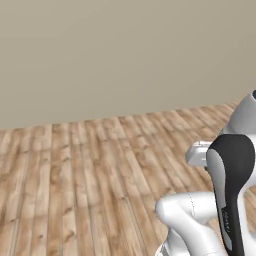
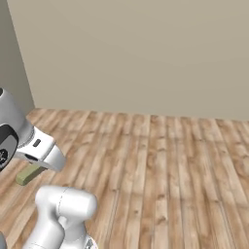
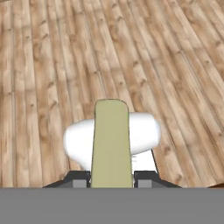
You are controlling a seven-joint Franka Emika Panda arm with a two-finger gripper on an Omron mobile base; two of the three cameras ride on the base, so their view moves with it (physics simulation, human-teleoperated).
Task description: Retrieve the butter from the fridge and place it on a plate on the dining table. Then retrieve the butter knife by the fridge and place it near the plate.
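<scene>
While I steer from afar, the hand view gives me the clearest look: the tool [image 3: 111,178] is clenched on the butter [image 3: 111,144], its two dark tips pressed against the stick's sides at roughly seven and five o'clock. The pale yellow-olive stick runs from the tips toward twelve o'clock, ending in a rounded edge, with a white part of the robot behind it. Past that I see plank wood floor [image 3: 52,65], the boards running toward twelve o'clock.

Going left to right in the right base view, the butter [image 2: 29,174] pokes out at about eight o'clock, just under the white hand, held above the floor [image 2: 170,170]. A plain beige wall [image 2: 146,53] fills the upper half, meeting a darker wall at the ten o'clock corner.

From the left base view, I see the same wall [image 1: 115,55] above the floor [image 1: 75,175], and the arm at four o'clock.

I can read no writing, label or brand anywhere, on the butter or on the arm.
</scene>
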